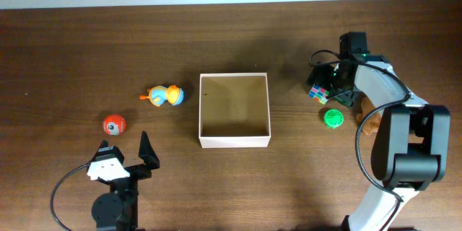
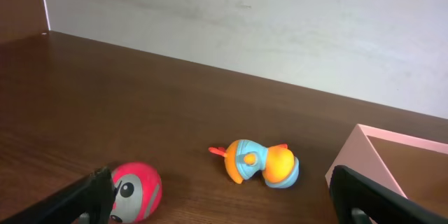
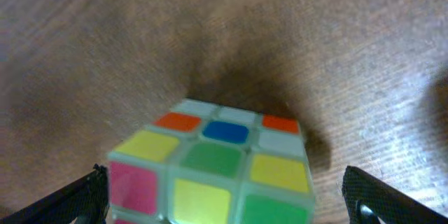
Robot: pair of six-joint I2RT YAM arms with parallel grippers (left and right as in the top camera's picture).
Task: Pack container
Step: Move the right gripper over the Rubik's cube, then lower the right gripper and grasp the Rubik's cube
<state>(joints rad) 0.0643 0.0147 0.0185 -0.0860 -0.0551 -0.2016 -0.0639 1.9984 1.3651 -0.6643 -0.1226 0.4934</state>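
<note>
The container (image 1: 234,141), a square shallow box with white walls and a tan inside, sits mid-table and holds nothing; its corner shows in the left wrist view (image 2: 364,155). My right gripper (image 1: 328,89) is open, its fingers either side of a multicoloured puzzle cube (image 1: 316,92) on the table. In the right wrist view the cube (image 3: 217,168) fills the space between the fingers of the right gripper (image 3: 225,206). My left gripper (image 1: 125,151) is open and empty near the front left, and it also shows in the left wrist view (image 2: 231,206).
A red ball toy (image 1: 114,124) (image 2: 136,190) lies just ahead of the left gripper. An orange and blue toy (image 1: 164,96) (image 2: 260,162) lies left of the box. A green ball (image 1: 333,118) and a brown toy (image 1: 369,121) lie by the right arm.
</note>
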